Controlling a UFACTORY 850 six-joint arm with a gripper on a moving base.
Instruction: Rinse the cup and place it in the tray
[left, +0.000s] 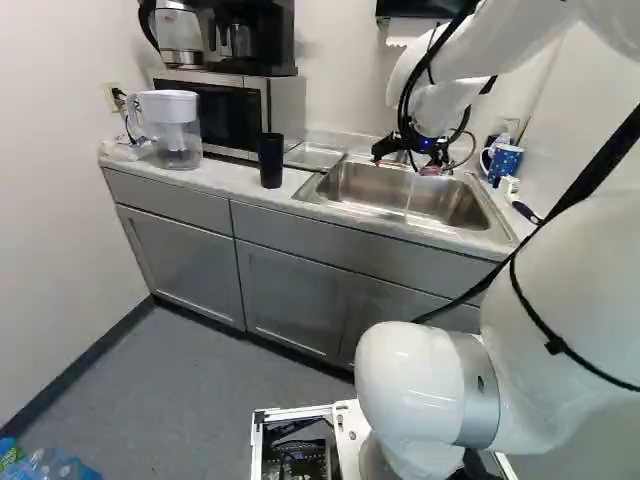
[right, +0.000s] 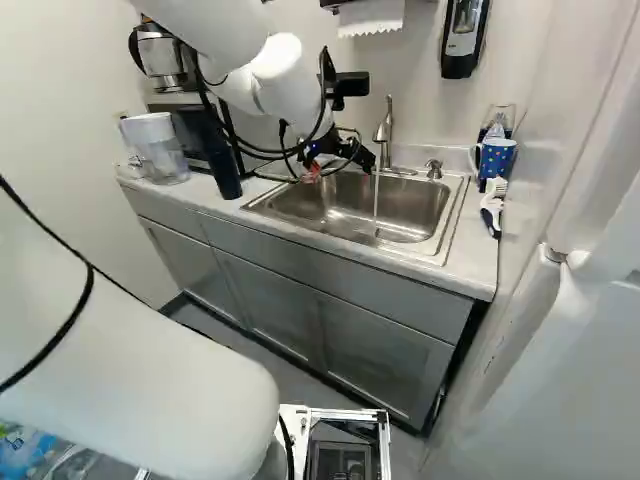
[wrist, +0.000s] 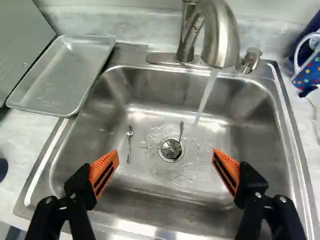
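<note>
While one faucet (wrist: 220, 37) runs, the gripper (left: 404, 166) (two fingers (wrist: 104, 172) spread) hangs above two utensils (wrist: 129, 145).

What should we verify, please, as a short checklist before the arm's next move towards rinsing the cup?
1. Gripper open, nothing between its fingers: ok.
2. Water running from the faucet: ok.
3. Tray beside the sink, with nothing on it: ok.
4. Sink free of loose items: not ok; one utensil lies left of the drain in the wrist view, another at it.
5. Which cup is meant: cannot tell; there is a dotted blue mug and a black tumbler.
</note>
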